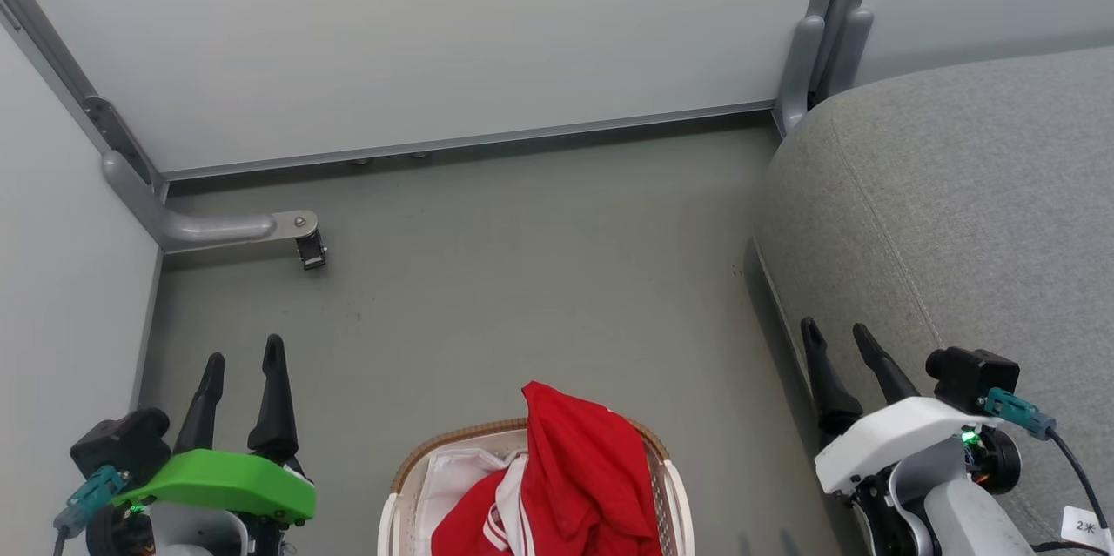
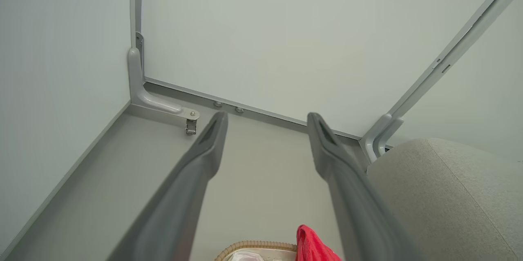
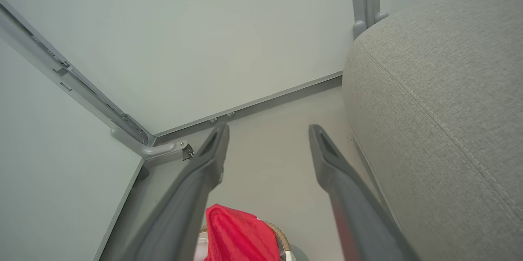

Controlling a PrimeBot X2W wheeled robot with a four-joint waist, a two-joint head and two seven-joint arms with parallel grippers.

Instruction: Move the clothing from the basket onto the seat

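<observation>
The red clothing [image 1: 566, 478] with white trim lies heaped in the basket [image 1: 409, 465], spilling over its far brown rim, at the bottom centre of the head view. White liner cloth shows beside it. The grey seat [image 1: 949, 225] rises on the right. My left gripper [image 1: 244, 356] hangs open at lower left, well left of the basket. At lower right my right gripper [image 1: 840, 331] is open too, in front of the seat's edge. The left wrist view catches the clothing [image 2: 312, 244] and basket [image 2: 253, 246] low between open fingers; the right wrist view shows the clothing [image 3: 237, 232] and seat [image 3: 441, 110].
Pale partition walls close the space at the back and left. A grey metal foot bracket [image 1: 218, 228] with a small latch lies on the floor at the left corner, and another post foot [image 1: 805, 69] stands by the seat. Grey floor [image 1: 522, 278] stretches beyond the basket.
</observation>
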